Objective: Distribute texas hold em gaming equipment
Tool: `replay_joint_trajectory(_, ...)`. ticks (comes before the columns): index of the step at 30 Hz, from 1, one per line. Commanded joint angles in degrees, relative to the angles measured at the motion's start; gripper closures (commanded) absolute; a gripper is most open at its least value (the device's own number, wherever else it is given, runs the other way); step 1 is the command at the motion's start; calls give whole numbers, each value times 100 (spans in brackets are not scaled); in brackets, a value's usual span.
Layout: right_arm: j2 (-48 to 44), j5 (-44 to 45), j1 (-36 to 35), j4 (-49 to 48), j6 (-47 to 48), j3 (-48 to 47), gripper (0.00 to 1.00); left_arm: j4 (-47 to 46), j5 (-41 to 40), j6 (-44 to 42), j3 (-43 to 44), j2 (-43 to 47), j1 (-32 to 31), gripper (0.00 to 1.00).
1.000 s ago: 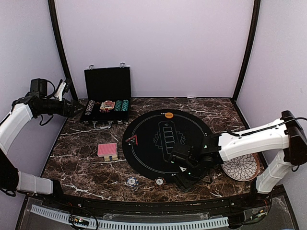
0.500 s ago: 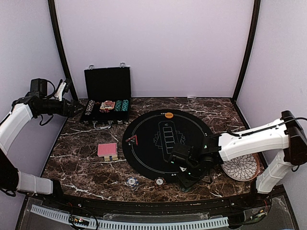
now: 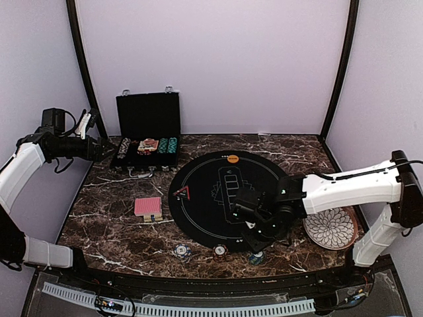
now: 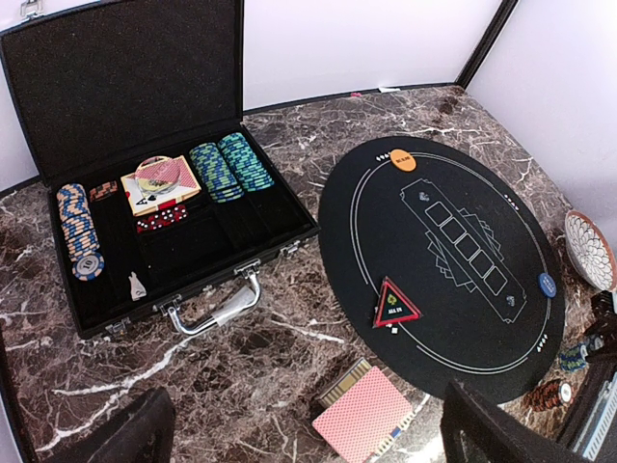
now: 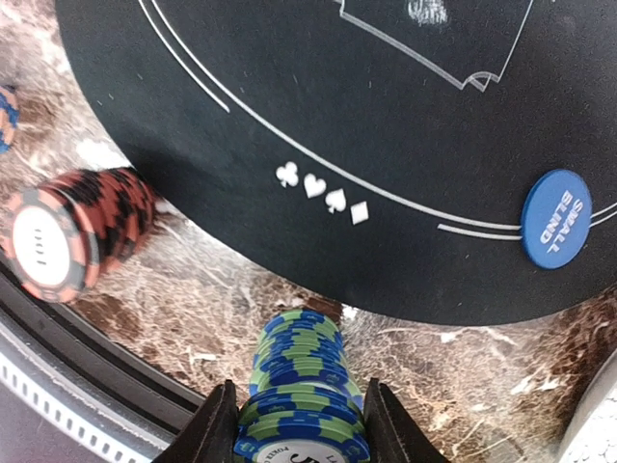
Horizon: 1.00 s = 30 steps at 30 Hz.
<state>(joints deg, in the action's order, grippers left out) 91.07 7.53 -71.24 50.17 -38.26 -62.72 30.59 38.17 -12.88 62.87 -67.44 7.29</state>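
Presently the right gripper (image 5: pixel 301 410) has its two fingers (image 5: pixel 218 429) pressed against opposite sides of the blue-green chip stack (image 5: pixel 301 362), pinching its top chips at bottom centre of the wrist view. The stack's foot looks to rest on the marble table (image 5: pixel 463 376), just off the rim of the black mat (image 5: pixel 337 96).

- Left of it, apart: red-black chip stack (image 5: pixel 72 231), also on marble beside the mat rim.
- Further left in the overhead view: a third blue-edged stack (image 3: pixel 182 250).
- Right of frame, on the mat: blue marker disc (image 5: pixel 556 219).
- Orange marker disc (image 3: pixel 232 158) at the mat's top edge; red triangle token (image 3: pixel 183 193) at its left edge.
- Red-backed cards (image 3: pixel 148 207) lie left of the mat.
- Open case (image 3: pixel 147 132), upper left, holds more chips.
- Left gripper (image 3: pixel 100 150) hangs beside the case, fingers spread wide, holding nothing.

Step, as I read it: laying chip stacks out along the mat's lower rim, this being the third. Whether the stack is fully settled I cannot tell.

Next move calls for parting the fingers evenly and rising straight up, since a sideways drag would likely topple the column. Then more equipment from the case.
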Motion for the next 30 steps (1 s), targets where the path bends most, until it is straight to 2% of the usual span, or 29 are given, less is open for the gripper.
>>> replay_joint_trajectory(1,-100,188,308,297,223,-517,87,164,80,-60,208,55,31,1)
replay_joint_trajectory(8,516,655,1460,458,903,-1898,90,150,111,-58,178,20,36,1)
replay_joint_trajectory(12,1341,750,2262,230,1394,-2954,90,181,65,-79,188,8,29,1)
replay_joint_trajectory(19,3173,673,3202,84,1940,-4786,91,258,57,-114,208,97,36,1)
replay_joint_trajectory(24,4155,586,3642,120,2131,-5782,91,270,58,-115,191,155,29,1)
replay_joint_trajectory(30,4858,211,3866,32,2200,-6428,87,278,59,-124,189,129,35,1)
